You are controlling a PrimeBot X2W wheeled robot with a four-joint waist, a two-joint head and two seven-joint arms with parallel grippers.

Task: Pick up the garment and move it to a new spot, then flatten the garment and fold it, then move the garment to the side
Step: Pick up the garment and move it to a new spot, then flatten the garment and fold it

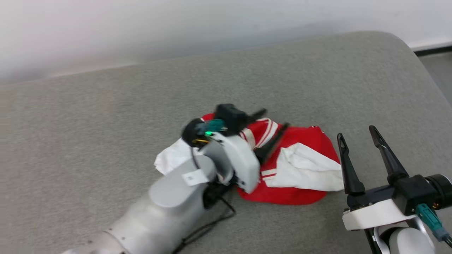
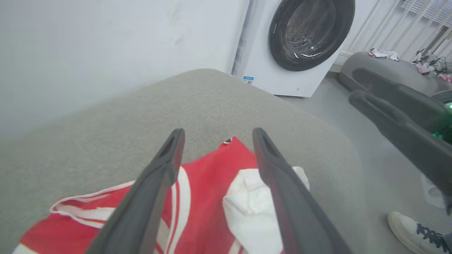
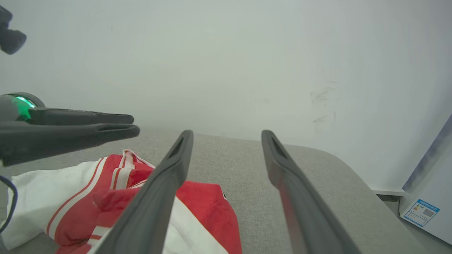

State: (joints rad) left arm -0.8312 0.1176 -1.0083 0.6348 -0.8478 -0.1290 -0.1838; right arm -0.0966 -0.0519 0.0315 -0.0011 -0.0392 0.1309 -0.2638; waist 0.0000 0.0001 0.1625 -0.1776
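- Your left pincer point(image 1: 273, 121) hangs released over the crumpled garment point(image 1: 310, 139) mid-bench point(image 1: 106, 123).
- Your right pincer point(image 1: 356, 132) gapes empty just beside it.
- The washer point(image 2: 261, 42) carries a blue sticker point(image 2: 248, 79), too small to read.

Grey upholstered surface point(image 1: 106, 116) against white wall point(image 1: 141, 28) (washing machine point(image 2: 293, 46) beside it).

Head cam looked fwd & down from high up onto the grey fabric-covered cushion point(image 1: 106, 106), whose far edge met the white wall point(image 1: 141, 28). Left wrist cam sat low & close over the crumpled red-and-white jersey garment point(image 2: 208, 183). It faced twd the cushion's rounded corner w/ a white front-loading washing machine point(image 2: 293, 46) beyond, and the right gripper point(image 2: 355, 84) was at its right side. Right wrist cam, also low, faced the wall across the far edge, w/ the left gripper point(image 3: 135, 124) at its left. All 3 shared the garment.
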